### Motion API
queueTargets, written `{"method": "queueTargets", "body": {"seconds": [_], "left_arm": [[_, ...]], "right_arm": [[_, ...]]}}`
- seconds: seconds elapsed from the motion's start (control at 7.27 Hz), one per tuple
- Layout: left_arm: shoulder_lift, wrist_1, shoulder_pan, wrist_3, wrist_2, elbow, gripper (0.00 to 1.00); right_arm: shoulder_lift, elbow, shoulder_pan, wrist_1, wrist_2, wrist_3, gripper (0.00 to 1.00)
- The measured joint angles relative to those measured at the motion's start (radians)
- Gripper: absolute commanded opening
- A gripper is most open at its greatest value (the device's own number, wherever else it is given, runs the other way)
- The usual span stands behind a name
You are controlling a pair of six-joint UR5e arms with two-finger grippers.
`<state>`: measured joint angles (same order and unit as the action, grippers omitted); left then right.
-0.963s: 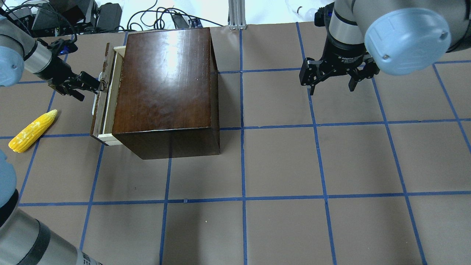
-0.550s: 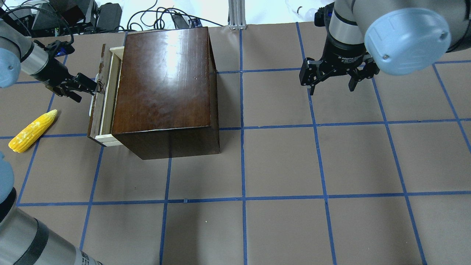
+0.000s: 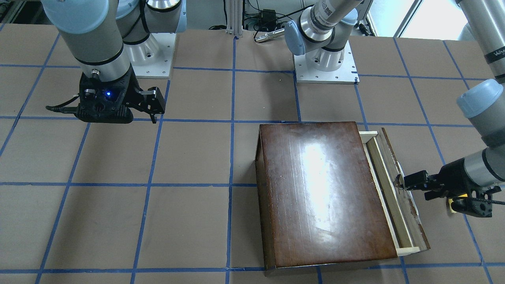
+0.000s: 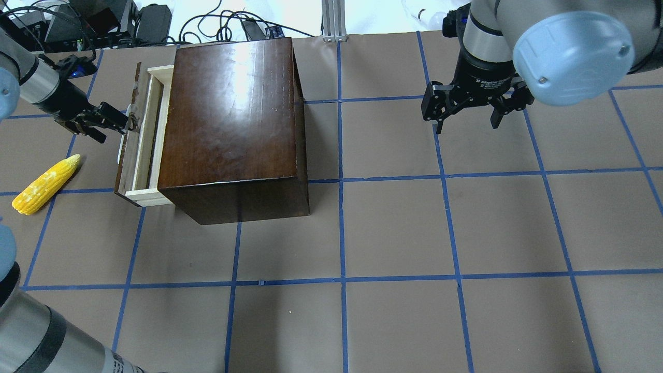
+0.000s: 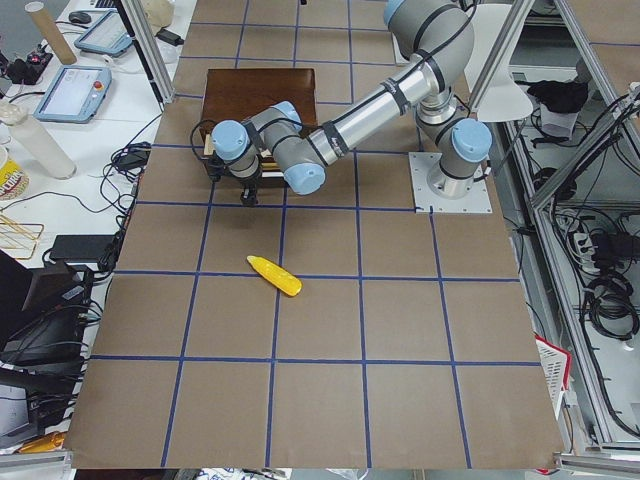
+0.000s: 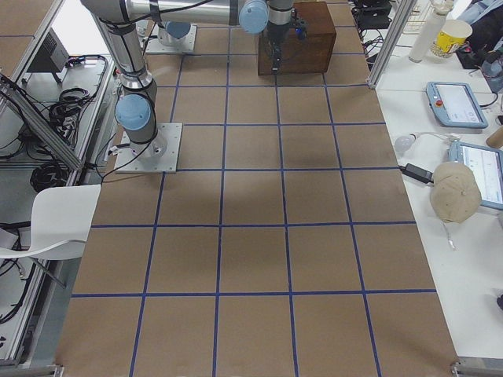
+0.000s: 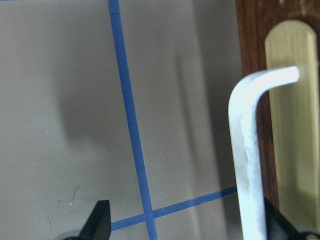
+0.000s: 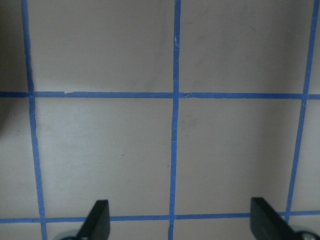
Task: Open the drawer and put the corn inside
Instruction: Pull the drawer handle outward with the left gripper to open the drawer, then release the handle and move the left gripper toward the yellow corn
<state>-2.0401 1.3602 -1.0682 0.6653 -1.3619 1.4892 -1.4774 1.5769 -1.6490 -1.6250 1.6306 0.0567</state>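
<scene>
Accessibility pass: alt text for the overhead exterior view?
The left claw is at the whitish handle of a shallow pale-wood drawer, partly pulled out of a glossy dark brown wooden box. A yellow toy corn cob lies on the table nearby; the right claw hangs open, far off.

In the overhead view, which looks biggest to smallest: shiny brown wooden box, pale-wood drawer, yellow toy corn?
1. Shiny brown wooden box
2. Pale-wood drawer, its showing part
3. Yellow toy corn
</scene>
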Motion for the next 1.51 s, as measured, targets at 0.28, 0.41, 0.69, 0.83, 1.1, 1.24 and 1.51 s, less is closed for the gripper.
{"method": "queueTargets", "body": {"seconds": [0.28,0.41,0.69,0.83,1.1,1.24,1.51], "left_arm": [[-0.006,0.010,0.005,0.032,-0.017,-0.014,1.00],[-0.008,0.010,0.006,0.044,-0.023,-0.017,1.00],[-0.013,0.011,0.007,0.060,-0.038,-0.033,1.00],[-0.014,0.012,0.008,0.068,-0.049,-0.042,1.00],[-0.016,0.013,0.020,0.090,-0.055,-0.047,1.00],[-0.017,0.013,0.033,0.101,-0.056,-0.048,1.00],[-0.019,0.013,0.045,0.119,-0.056,-0.049,1.00]], "right_arm": [[0.000,0.000,0.000,0.000,0.000,0.000,1.00],[-0.001,0.000,0.000,0.000,0.000,0.000,1.00],[-0.001,0.000,0.000,0.000,0.000,0.000,1.00],[-0.001,0.000,0.000,0.000,0.000,0.000,1.00],[-0.001,0.000,0.000,-0.001,0.000,0.000,1.00],[-0.001,0.000,0.000,-0.001,0.000,0.000,1.00],[0.000,0.000,0.000,0.000,0.000,0.000,1.00]]}}
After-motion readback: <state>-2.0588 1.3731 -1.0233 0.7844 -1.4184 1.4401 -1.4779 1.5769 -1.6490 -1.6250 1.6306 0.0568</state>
